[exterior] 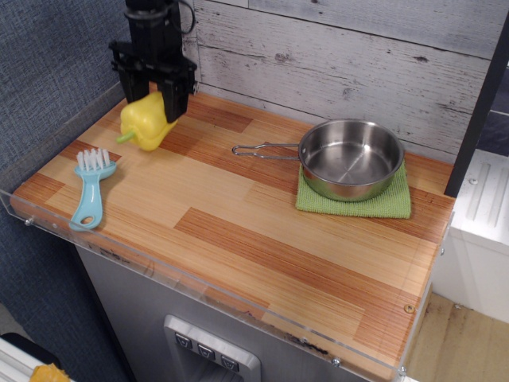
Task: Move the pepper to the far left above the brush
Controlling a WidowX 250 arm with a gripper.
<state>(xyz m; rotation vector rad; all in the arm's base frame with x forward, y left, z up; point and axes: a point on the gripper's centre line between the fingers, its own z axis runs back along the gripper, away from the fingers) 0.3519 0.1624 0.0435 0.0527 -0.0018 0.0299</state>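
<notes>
The yellow pepper [145, 126] is at the back left of the wooden counter, its green stem pointing left. My black gripper [153, 102] comes down from above and its two fingers are closed on the pepper's top. The pepper is at or just above the counter surface; I cannot tell which. The light-blue brush [90, 187] with white bristles lies flat near the left front edge, in front of the pepper and apart from it.
A steel pan [351, 159] with a wire handle sits on a green cloth [394, 204] at the back right. A clear acrylic rim [48, 151] runs along the counter's front and right edges. A plank wall stands behind.
</notes>
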